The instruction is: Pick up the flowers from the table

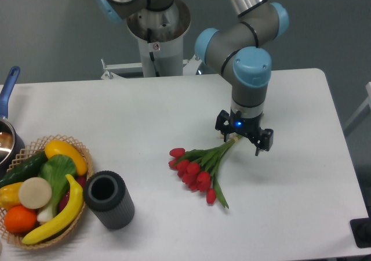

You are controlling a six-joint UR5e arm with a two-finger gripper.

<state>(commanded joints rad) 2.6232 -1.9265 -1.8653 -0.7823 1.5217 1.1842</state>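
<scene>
Overhead, white table (145,116), grey wall behind, flowers (200,167) lying flat

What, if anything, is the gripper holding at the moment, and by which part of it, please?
The gripper sits right over the pale stem ends of the flowers, which lie on the table. Its fingertips are hidden, so an actual hold cannot be told.
</scene>
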